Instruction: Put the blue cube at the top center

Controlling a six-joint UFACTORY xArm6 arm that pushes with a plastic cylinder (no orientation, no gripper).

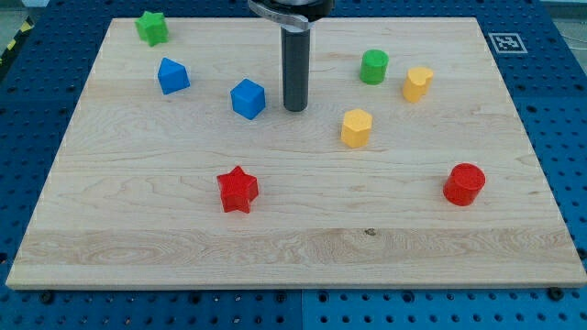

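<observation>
The blue cube (248, 99) sits on the wooden board (183, 247), left of the board's middle and in its upper half. My tip (294, 109) stands just to the cube's right, a small gap apart from it. The dark rod rises from the tip to the view's top edge. A second blue block (172, 75), with a peaked top, lies further left and a little higher.
A green star (152, 27) is at the top left. A green cylinder (373, 67) and a yellow block (417, 83) lie at the upper right, a yellow hexagonal block (357, 127) below them. A red star (238, 190) and a red cylinder (464, 184) lie lower down.
</observation>
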